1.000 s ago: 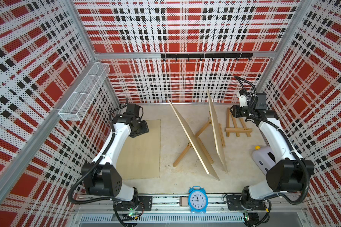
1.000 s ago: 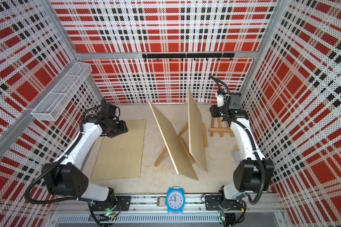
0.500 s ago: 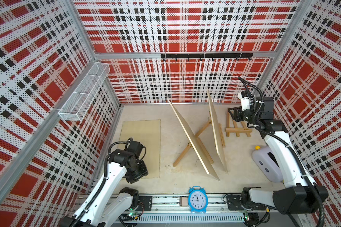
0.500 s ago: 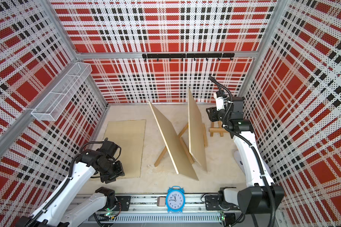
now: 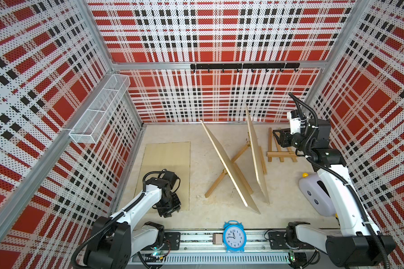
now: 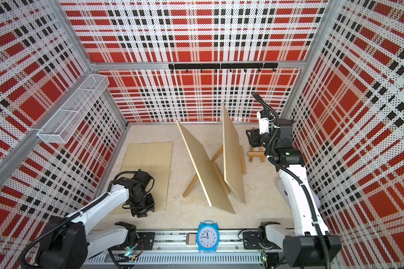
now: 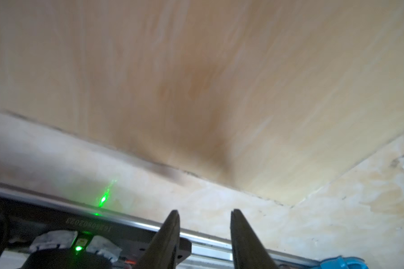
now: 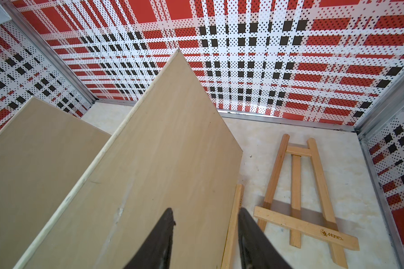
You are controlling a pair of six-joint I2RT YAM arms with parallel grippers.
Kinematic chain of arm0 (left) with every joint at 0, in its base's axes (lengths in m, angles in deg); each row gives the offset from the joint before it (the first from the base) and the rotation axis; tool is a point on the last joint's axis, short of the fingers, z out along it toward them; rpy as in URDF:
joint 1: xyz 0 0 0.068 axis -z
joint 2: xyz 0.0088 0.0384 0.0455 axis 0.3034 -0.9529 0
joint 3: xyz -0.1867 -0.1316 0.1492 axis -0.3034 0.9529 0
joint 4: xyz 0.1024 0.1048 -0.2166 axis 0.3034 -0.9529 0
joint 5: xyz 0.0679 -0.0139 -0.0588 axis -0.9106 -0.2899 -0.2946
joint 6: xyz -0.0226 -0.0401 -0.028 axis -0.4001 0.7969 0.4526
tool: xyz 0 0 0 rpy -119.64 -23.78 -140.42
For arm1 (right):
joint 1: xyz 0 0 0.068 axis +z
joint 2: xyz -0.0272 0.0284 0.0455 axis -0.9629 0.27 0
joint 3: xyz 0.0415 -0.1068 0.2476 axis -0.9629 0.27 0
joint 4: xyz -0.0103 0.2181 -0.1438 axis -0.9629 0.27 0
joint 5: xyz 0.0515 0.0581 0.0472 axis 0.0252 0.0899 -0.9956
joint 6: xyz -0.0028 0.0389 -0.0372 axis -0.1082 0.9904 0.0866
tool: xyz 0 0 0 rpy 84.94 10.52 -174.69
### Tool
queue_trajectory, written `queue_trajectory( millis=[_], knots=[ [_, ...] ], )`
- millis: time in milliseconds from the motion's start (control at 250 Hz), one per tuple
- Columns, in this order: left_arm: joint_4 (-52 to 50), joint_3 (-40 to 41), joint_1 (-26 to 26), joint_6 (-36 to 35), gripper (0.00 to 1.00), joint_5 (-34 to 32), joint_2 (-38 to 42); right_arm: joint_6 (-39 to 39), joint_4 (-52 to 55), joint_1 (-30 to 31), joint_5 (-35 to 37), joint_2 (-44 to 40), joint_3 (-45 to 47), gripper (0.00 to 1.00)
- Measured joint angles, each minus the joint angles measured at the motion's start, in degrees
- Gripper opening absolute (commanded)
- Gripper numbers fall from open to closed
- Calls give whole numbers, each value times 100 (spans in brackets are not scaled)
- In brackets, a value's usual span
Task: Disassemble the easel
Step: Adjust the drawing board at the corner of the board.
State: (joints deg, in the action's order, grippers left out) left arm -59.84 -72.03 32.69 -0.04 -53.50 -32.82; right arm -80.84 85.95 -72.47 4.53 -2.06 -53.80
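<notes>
Two plywood boards lean on standing wooden easels mid-table: one [image 5: 229,165] [image 6: 203,163] with easel legs [image 5: 216,186] showing under it, the other [image 5: 254,149] [image 6: 232,156] [image 8: 149,174] to its right. A third board [image 5: 166,163] [image 6: 147,163] [image 7: 196,81] lies flat at the left. A small easel [image 5: 281,156] [image 6: 255,157] [image 8: 296,186] lies flat at the back right. My left gripper [image 5: 169,210] [image 6: 142,209] [image 7: 204,212] hovers open and empty at the flat board's front edge. My right gripper [image 5: 276,137] [image 6: 250,137] [image 8: 205,210] hangs open and empty above the flat easel, beside the right board.
A blue alarm clock [image 5: 233,236] stands on the front rail. A pale purple-grey object with a dark slot [image 5: 313,193] lies under the right arm. A wire basket [image 5: 100,109] hangs on the left wall and a black hook rail [image 5: 243,66] on the back wall.
The left arm has drawn back from the flat board's far end to its front edge, its jaws narrowing. The right gripper has risen off the flat easel.
</notes>
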Motion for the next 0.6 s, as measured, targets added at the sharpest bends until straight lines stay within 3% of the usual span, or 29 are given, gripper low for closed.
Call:
queue_trajectory(
  millis=[204,396,524,600],
  knots=[
    [363,55,46,79,38,-492,-15,-83,72,0,101,-39,0,48],
    [498,352,74,431,43,-859,625,-138,68,0,127,-39,0,48],
    [485,411,66,682,58,-866,944,-153,33,0,122,13,-13,48],
    [485,424,42,892,59,-848,1084,-166,20,0,125,63,-17,49]
  ],
)
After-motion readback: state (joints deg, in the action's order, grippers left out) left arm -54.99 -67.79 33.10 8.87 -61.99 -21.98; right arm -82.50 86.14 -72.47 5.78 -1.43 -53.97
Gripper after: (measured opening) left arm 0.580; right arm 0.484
